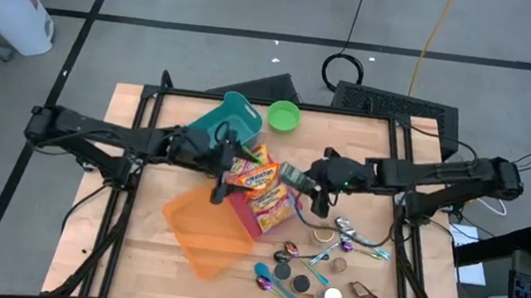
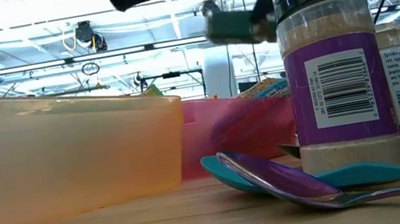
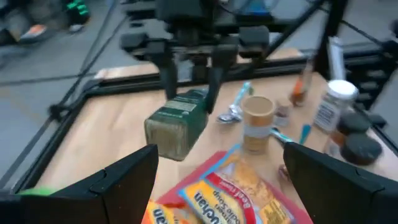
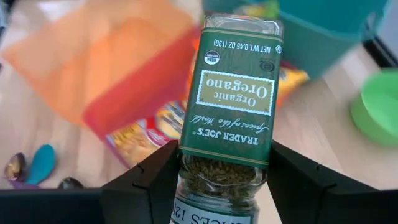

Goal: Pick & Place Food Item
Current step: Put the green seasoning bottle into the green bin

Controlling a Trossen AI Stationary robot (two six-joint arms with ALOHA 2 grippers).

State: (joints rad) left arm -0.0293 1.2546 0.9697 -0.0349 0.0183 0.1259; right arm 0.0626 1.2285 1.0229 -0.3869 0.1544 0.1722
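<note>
oregano jar (image 4: 230, 106) grasped in right pincer (image 1: 304, 182), held above table (image 1: 134, 244) centre for placing; left pincer (image 1: 226, 173) released over noodle packets (image 1: 261, 184).

Lay mid-table: noodle packets (image 1: 260, 181), with bin (image 1: 226, 119) at eleven o'clock of them and bowl (image 1: 283, 117) at twelve. Sat at seven o'clock: orange tub, beside the pink-red one holding the packets. Hung at three o'clock, just beside the packets: oregano jar (image 1: 293, 175). Lay scattered at five o'clock: spoons (image 1: 280, 283) and spice jars (image 1: 303, 274).
</note>
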